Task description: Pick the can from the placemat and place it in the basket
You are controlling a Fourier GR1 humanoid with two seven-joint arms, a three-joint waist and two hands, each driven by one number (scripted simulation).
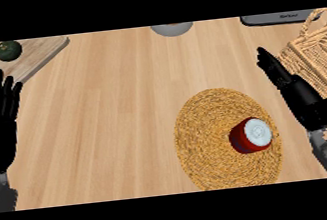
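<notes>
Can (252, 135) just left of right robot hand (298, 95)

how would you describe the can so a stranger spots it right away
Find the round woven placemat on the wooden counter, right of centre. The can sits near its right edge, just left of the right robot hand. It alone is red with a pale top.

A home kitchen is suggested; a pale wooden counter (122, 111) is seen from above; a round woven placemat (213, 127) is laid on it, with a red can (252, 135) stood upon it; a wicker basket (321, 60) is set at the right; a wooden cutting board (31, 55) bearing a dark green, avocado-like fruit (9, 50) is placed at the upper left.
</notes>
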